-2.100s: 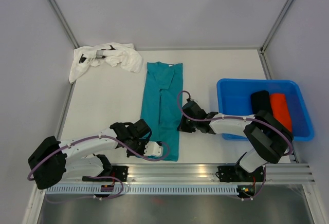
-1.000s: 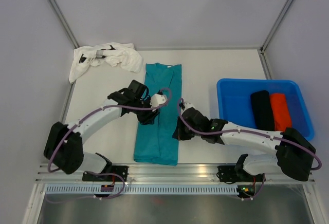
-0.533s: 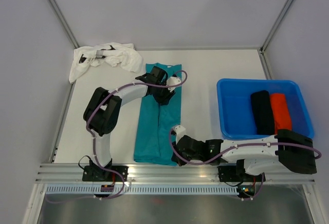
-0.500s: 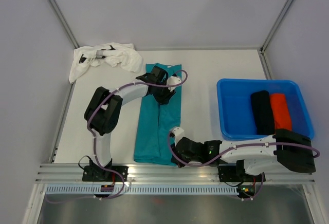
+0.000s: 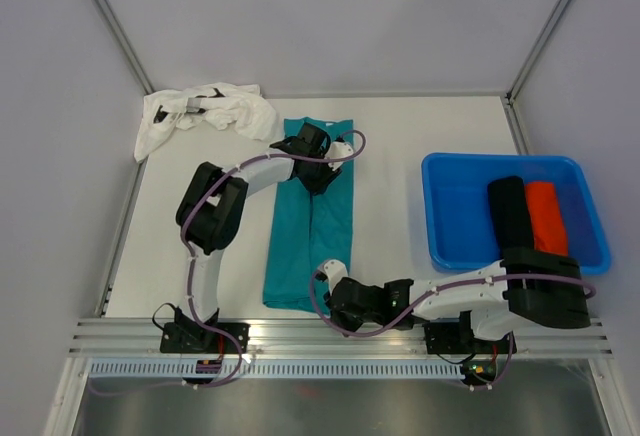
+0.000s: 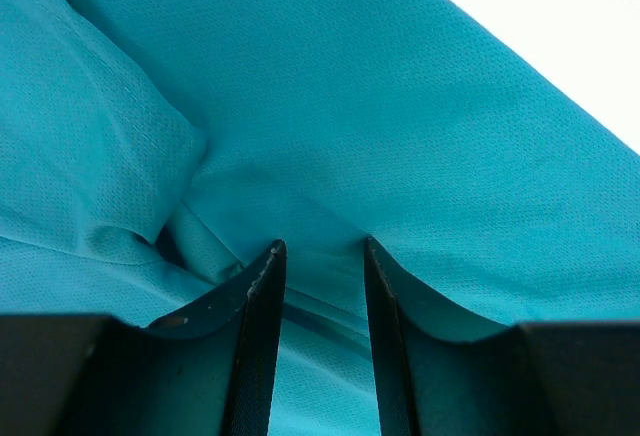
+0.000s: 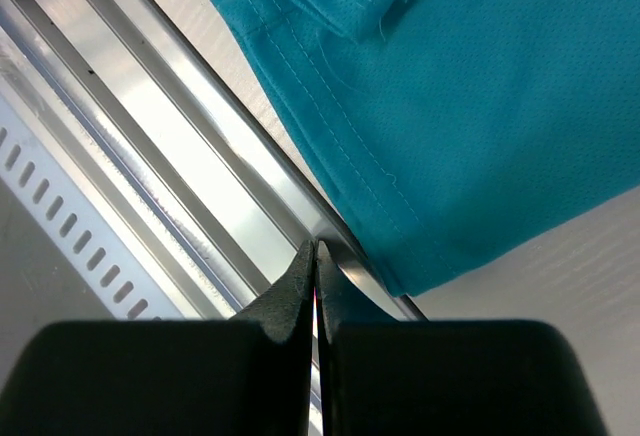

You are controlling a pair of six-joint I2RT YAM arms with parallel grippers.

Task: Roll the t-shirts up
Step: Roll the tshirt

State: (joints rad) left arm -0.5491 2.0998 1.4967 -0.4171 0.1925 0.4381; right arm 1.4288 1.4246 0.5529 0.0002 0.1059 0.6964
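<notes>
A teal t-shirt [image 5: 310, 236] lies flat, folded into a long strip running from the back to the near edge. My left gripper [image 5: 318, 172] is at its far end. In the left wrist view that gripper [image 6: 320, 246] is open, fingertips pressed onto the teal cloth [image 6: 400, 86] beside a raised fold. My right gripper [image 5: 333, 306] is at the shirt's near right corner. It [image 7: 314, 246] is shut and empty, over the metal rail beside the hem [image 7: 480, 106]. A white t-shirt [image 5: 212, 111] lies crumpled at the back left. A black t-shirt [image 5: 510, 216] and an orange-red t-shirt [image 5: 547, 214] lie rolled in the tub.
The blue tub [image 5: 455, 216] stands at the right side of the table. An aluminium rail [image 5: 300, 334] runs along the near edge, seen close under the right fingers as a rail [image 7: 200, 156]. Frame posts rise at the back corners.
My left gripper went from the shirt's near hem up to its far end. My right gripper slid from the strip's right edge down to the near corner. The strip lies straighter.
</notes>
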